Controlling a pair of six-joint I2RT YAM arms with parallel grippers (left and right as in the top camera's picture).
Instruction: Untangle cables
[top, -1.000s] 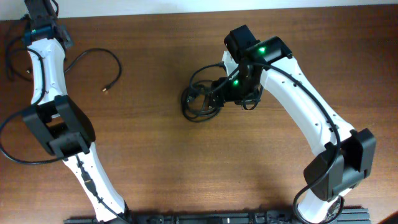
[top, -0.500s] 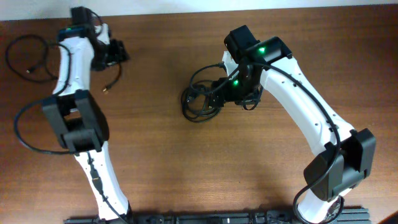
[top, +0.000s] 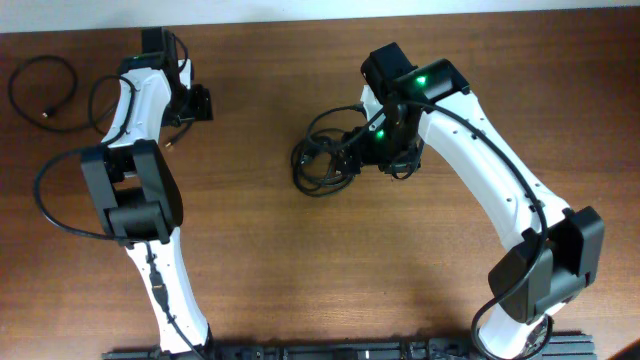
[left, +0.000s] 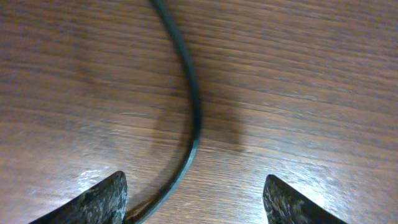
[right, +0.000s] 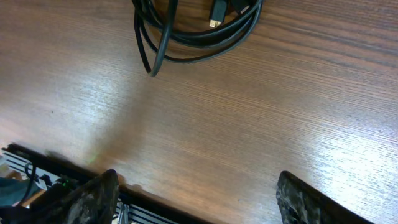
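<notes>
Left gripper (left: 196, 208) is spread wide open over the table (left: 311, 93), with one loose cable (left: 193, 118) running up between its fingers, not pinched. Right gripper (right: 199, 202) is open too, holding nothing, hovering just beside the tangled bundle (top: 318, 165) near the table's middle. One coiled cable (top: 40, 85) sits in the far left corner.

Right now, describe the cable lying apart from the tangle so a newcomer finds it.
On the table, look to the far corner outside the left arm. A thin black cable lies there in one open loop; unlike the knotted bundle by the right gripper, nothing crosses it.
</notes>
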